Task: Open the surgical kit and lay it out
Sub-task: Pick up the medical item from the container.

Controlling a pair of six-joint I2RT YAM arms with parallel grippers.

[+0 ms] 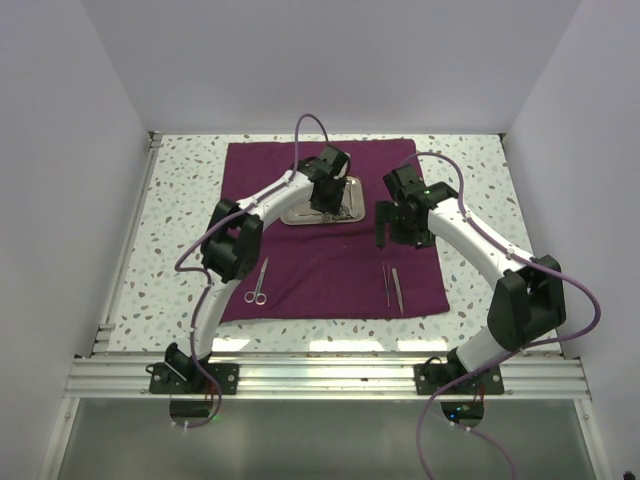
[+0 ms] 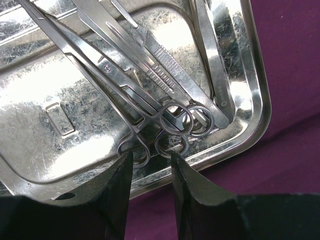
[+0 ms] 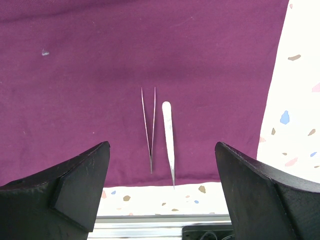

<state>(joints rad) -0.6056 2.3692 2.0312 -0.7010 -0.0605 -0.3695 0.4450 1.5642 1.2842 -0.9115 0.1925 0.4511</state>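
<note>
Speckled tabletop [image 1: 170, 260], maroon cloth [image 1: 330, 275] spread flat across it, steel tray [image 2: 261, 100] at the cloth's far side. Left gripper [image 2: 151, 162] hangs low at the tray's edge, jaws narrowly parted and holding nothing, right by the ring-handled instruments [image 2: 106, 68] piled inside. Right gripper [image 3: 162, 150] gapes wide above two tweezers [image 3: 168, 135] lying side by side near the cloth's front edge. Scissors [image 1: 258, 283] lie on the cloth's left.

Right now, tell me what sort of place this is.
Probably a robot test cell, not an operating room: plain white walls box in a speckled table, the left arm and right arm are bolted to an aluminium rail, and a steel tray sits on a maroon cloth.
</note>
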